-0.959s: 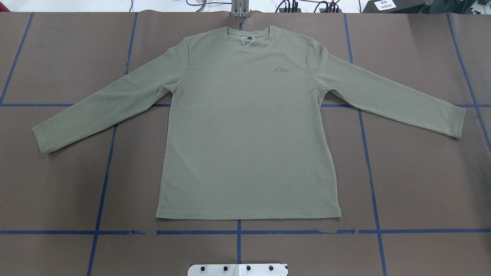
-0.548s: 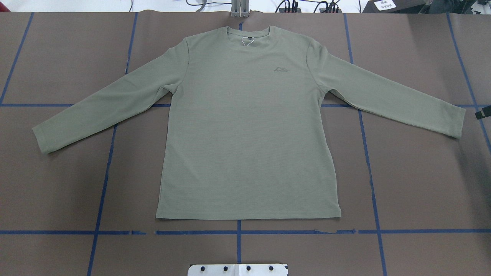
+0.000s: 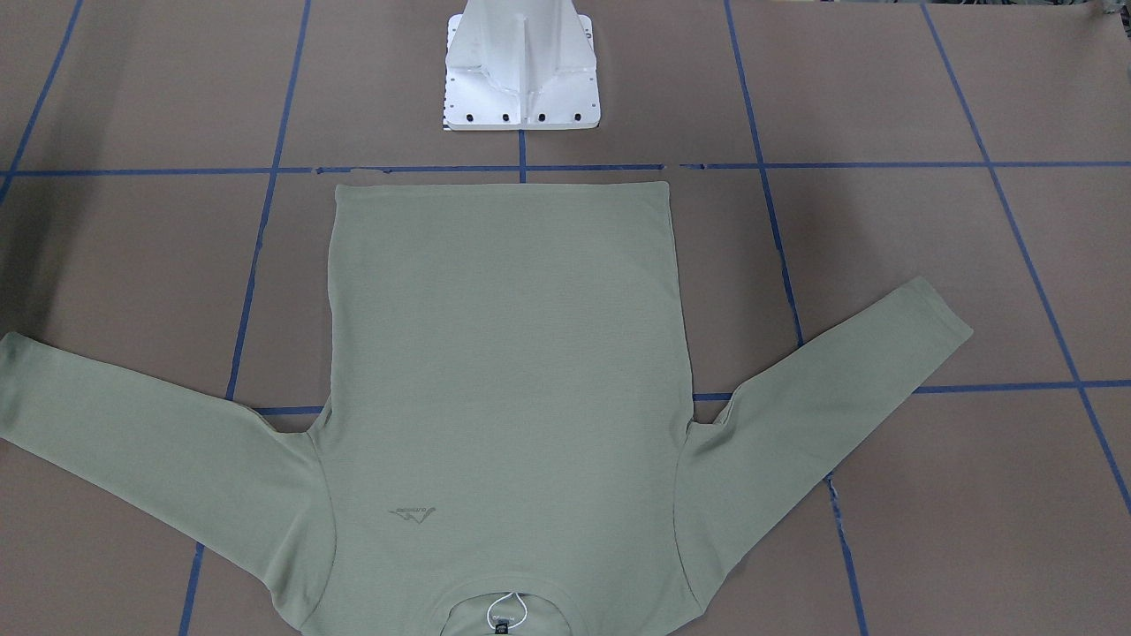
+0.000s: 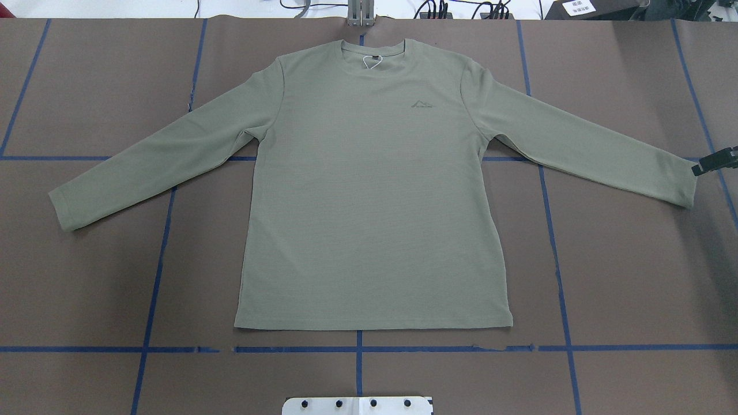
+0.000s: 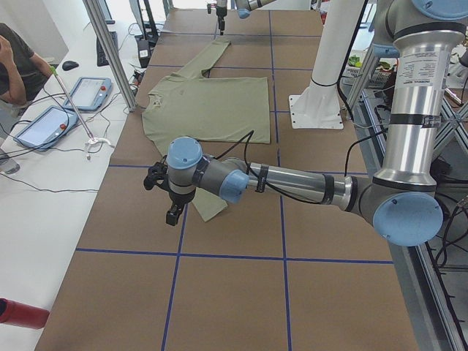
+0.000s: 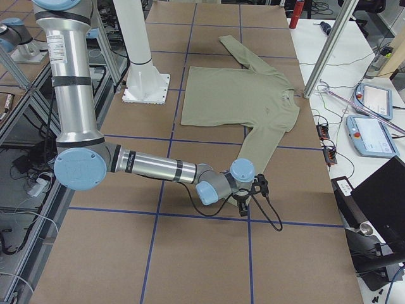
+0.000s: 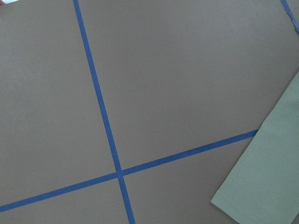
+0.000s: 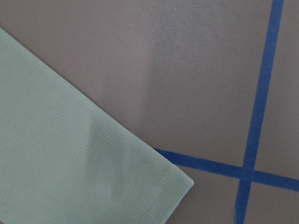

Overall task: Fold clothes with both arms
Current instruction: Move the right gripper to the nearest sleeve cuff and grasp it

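Since half a second ago, the right pincer [image 4: 715, 161] has been brought further into the overhead view from its right edge, and it is now seen at the outer end of the right-hand cuff [image 4: 686, 184]. Whether the cuff is touched cannot be told. Only a sliver of the black pincer is shown there, so it cannot be told whether it is released or clenched. The shirt [image 4: 369, 190] has not been shifted.

The shirt is laid flat and face up on the brown surface [image 4: 86, 288], which is marked with blue tape lines [image 4: 357, 369]. Its neck is turned away from the robot and its hem lies near the white pedestal [image 3: 521, 71]. Both sleeves are spread outward and slanted towards the robot's side. A small logo [image 4: 424, 104] is seen on the chest.

From the right-end camera, the right arm [image 6: 158, 168] is seen stretched low over the surface, with its pincer [image 6: 243, 208] pointed down just beyond the cuff. From the left-end camera, the left arm [image 5: 292, 183] is stretched out too, but higher, and the left pincer [image 5: 173, 213] is held well above the surface near the left-hand cuff [image 5: 208, 208]. Its state cannot be told either.

A cuff corner is caught in each wrist view, beside crossing tape lines.
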